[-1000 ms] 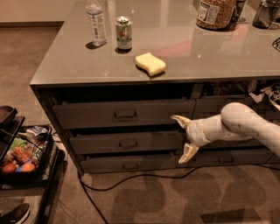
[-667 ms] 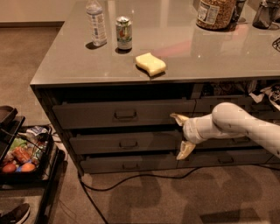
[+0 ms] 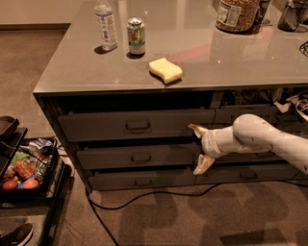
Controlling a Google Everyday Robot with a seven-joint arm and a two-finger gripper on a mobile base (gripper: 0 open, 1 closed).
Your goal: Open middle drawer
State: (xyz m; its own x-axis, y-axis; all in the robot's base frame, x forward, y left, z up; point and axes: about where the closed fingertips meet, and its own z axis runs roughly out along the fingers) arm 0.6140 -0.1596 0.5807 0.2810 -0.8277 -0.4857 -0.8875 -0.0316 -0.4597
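A brown carpeted floor (image 3: 159, 221) surrounds a grey counter (image 3: 216, 57) with stacked drawers under its front edge. Near the counter's far left corner stand a water bottle (image 3: 106, 24) and a can (image 3: 136, 36), just beside each other. A yellow sponge (image 3: 165, 70) lies close to the front edge, and a jar (image 3: 236, 14) sits at the far edge towards the right.

The middle drawer (image 3: 110, 158) is the second front down on the left stack, below the taller top drawer (image 3: 96, 127) and above the bottom drawer (image 3: 115, 180). How far out it stands cannot be told.

The pincer (image 3: 196, 148) is at the right end of the middle drawer's front, well apart from its central handle (image 3: 141, 157). Its fingers are spread, one above and one below, gripping nothing.

A black cable (image 3: 144, 194) trails over the floor, and a cart (image 3: 29, 187) with snacks stands to the left.
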